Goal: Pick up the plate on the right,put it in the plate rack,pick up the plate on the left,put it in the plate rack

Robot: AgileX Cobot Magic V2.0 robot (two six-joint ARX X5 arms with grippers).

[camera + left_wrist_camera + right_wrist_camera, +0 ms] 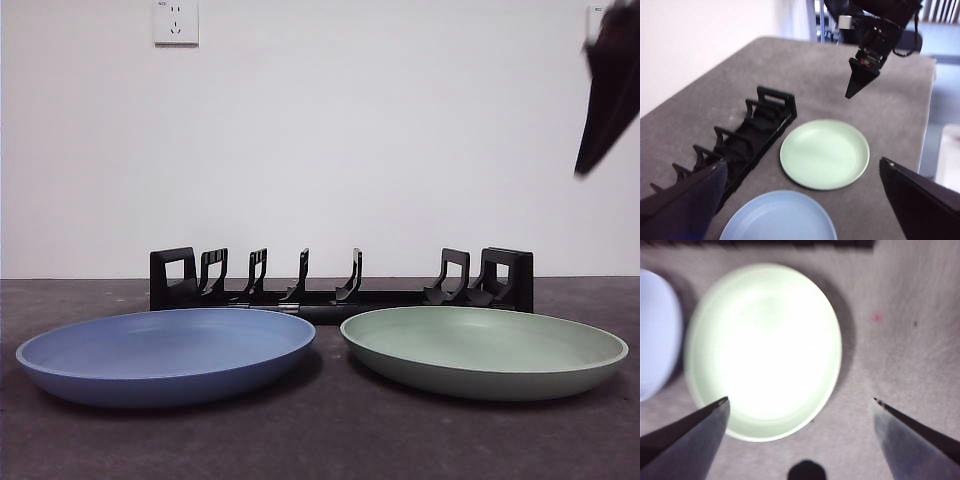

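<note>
My right gripper (800, 402) hangs wide open, empty, over the green plate (762, 350), probably clear of it; left gripper (802, 170) open too.

A: What colour is the right plate (484, 350)?
B: Pale green, plain, no pattern. The left plate (165, 354) is a flat mid blue, plain too.
A: And the rack (340, 278)?
B: Black all over, prongs and end pieces alike.
A: The bench (330, 440)?
B: Dark grey, faintly speckled, with one small pink spot (877, 317) on it.
A: The pincers?
B: The right pincer (856, 86) is black, and so is the left pincer (800, 172). The wall (400, 130) is white.
</note>
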